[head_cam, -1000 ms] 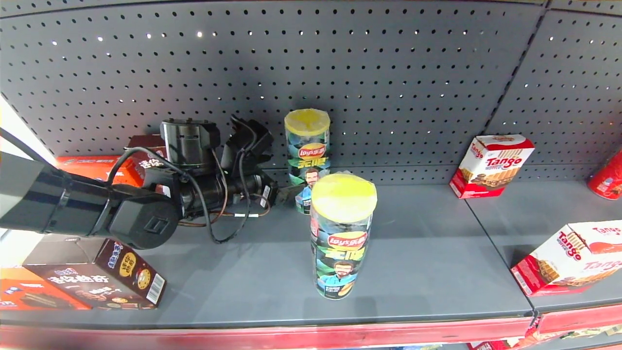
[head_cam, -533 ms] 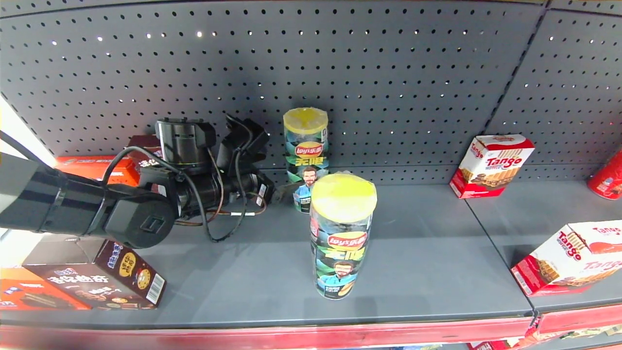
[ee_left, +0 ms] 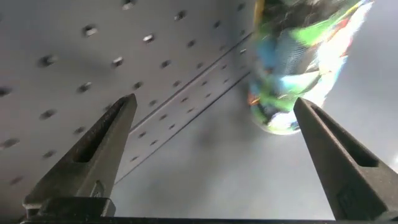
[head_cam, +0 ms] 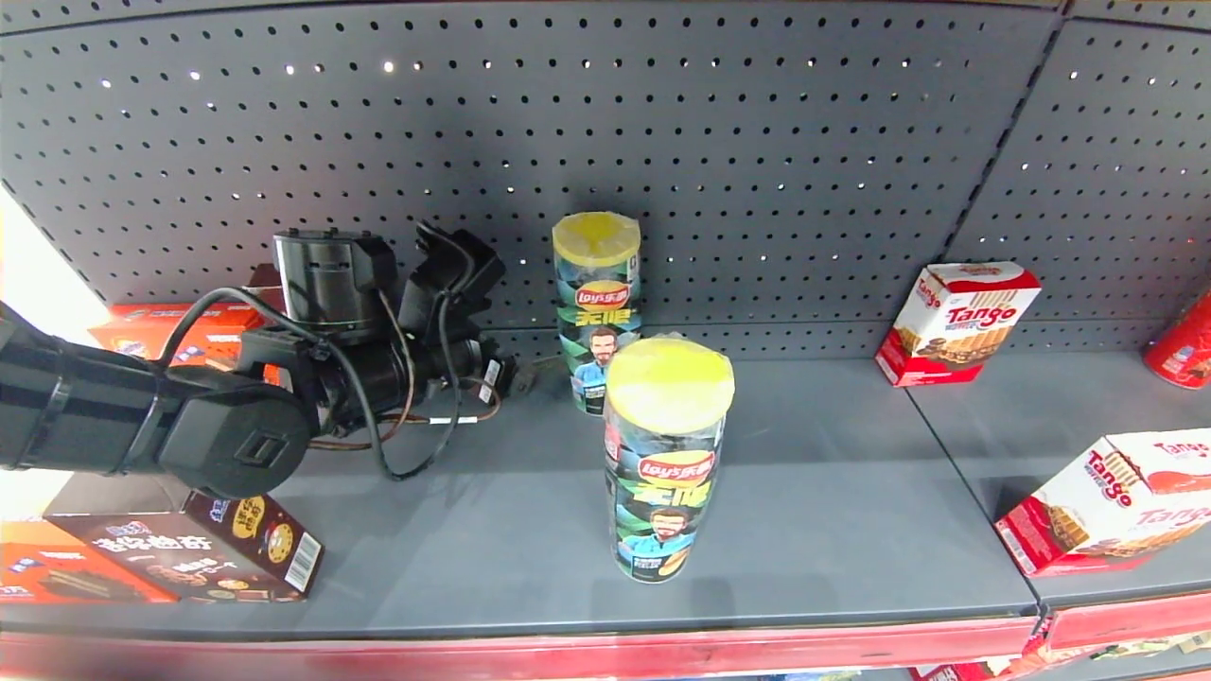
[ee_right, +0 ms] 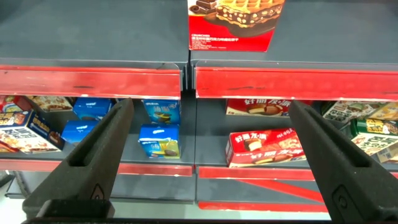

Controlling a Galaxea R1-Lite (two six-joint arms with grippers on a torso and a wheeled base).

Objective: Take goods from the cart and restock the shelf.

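Two chip cans with yellow lids stand upright on the grey shelf (head_cam: 851, 492). The rear can (head_cam: 597, 307) is close to the pegboard and the front can (head_cam: 665, 463) is nearer the shelf's middle. My left gripper (head_cam: 522, 375) hangs low over the shelf, just left of the rear can and apart from it. In the left wrist view the gripper (ee_left: 214, 102) is open with nothing between its fingers, and the rear can (ee_left: 298, 68) lies ahead of it. My right gripper (ee_right: 211, 104) is open and holds nothing, facing lower shelves with red edges (ee_right: 93, 81).
Wafer boxes (head_cam: 956, 322) (head_cam: 1116, 501) and a red can (head_cam: 1183, 345) sit on the right section. A dark cookie box (head_cam: 189, 539) and orange boxes (head_cam: 180, 331) lie under and behind my left arm. A wafer box (ee_right: 233, 25) stands above the red shelf edge.
My left arm has drawn back to the left, away from the rear can, which stays upright by the pegboard. The front can has not moved.
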